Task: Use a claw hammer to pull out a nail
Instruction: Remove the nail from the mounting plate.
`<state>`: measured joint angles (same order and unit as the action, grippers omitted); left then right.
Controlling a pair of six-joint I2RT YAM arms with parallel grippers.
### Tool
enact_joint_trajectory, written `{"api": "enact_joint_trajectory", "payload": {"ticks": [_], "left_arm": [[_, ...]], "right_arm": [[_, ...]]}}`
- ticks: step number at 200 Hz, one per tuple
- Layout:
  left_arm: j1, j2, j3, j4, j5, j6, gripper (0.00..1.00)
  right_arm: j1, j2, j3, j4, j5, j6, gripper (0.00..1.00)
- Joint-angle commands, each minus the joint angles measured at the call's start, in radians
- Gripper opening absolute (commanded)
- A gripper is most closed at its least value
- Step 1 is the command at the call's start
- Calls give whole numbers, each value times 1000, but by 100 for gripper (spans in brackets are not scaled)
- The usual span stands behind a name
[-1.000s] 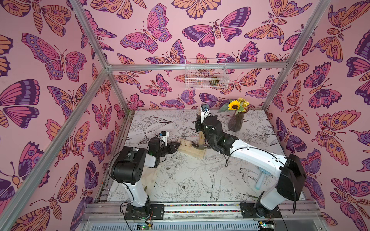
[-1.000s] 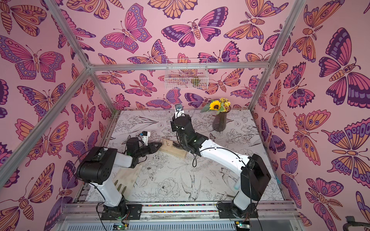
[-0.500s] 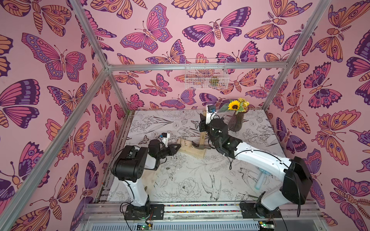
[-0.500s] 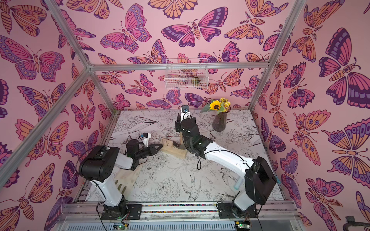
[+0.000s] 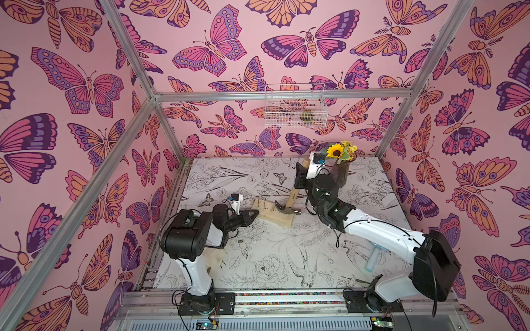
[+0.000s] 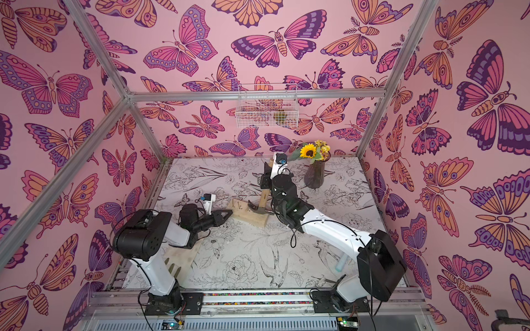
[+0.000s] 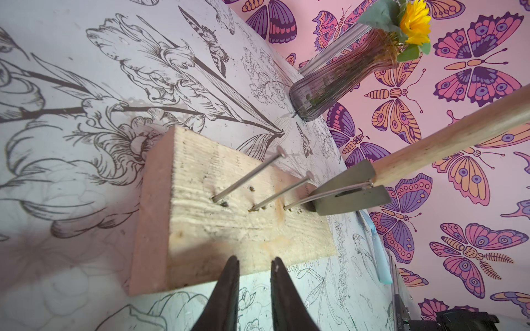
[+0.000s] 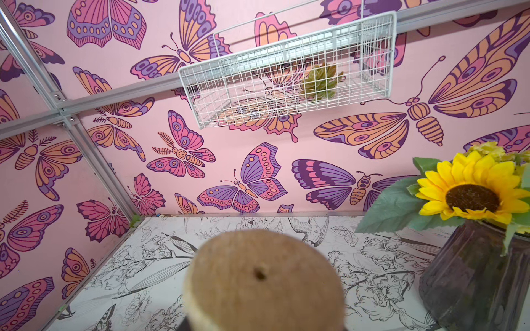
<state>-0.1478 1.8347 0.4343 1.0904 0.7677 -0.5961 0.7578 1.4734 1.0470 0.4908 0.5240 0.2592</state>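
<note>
The claw hammer (image 5: pixel 293 195) leans up from a pale wood block (image 5: pixel 274 217) in both top views; the block (image 6: pixel 249 217) lies mid-table. My right gripper (image 5: pixel 300 175) is shut on the upper handle, whose butt end (image 8: pixel 263 280) fills the right wrist view and hides the fingers. In the left wrist view the grey claw (image 7: pixel 350 192) has a slanting nail (image 7: pixel 298 203) caught in its fork. Two more nails (image 7: pixel 249 174) stand in the block (image 7: pixel 229 229). My left gripper (image 7: pixel 255 259) is narrowly open, with its tips at the block's near edge and nothing between them.
A dark glass vase with a sunflower (image 5: pixel 339 172) stands close behind the right wrist. A white wire basket (image 5: pixel 295 106) hangs on the back wall. A pale blue tool (image 5: pixel 372 258) lies under the right arm. A flat wooden board (image 6: pixel 179 258) lies by the left arm's base.
The right gripper has swung the hammer handle back and to the right, towards the vase. The left gripper stays at the block's end, and its jaws have narrowed.
</note>
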Motion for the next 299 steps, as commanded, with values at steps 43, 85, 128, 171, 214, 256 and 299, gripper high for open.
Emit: {"api": "enact_joint_trajectory", "payload": {"ticks": [43, 85, 128, 171, 214, 256, 299], "left_arm": [[1, -8, -61, 11, 4, -8, 22], [1, -22, -57, -1, 7, -7, 23], [1, -34, -57, -18, 2, 1, 22], [1, -83, -68, -22, 7, 6, 24], [1, -197, -90, -39, 7, 57, 35], [-21, -212, -137, 83, 86, 185, 47], [-69, -125, -129, 191, 166, 261, 43]], "right_arm": [[0, 13, -104, -28, -95, 195, 0], [-27, -15, -193, 82, -127, 255, 0], [-45, -45, -268, 165, -121, 296, 0], [-71, -69, -266, 170, -136, 308, 0], [-92, -113, -157, 37, -167, 284, 0], [-115, -133, -39, -119, -222, 248, 0], [-143, -139, 7, -211, -296, 230, 0]]}}
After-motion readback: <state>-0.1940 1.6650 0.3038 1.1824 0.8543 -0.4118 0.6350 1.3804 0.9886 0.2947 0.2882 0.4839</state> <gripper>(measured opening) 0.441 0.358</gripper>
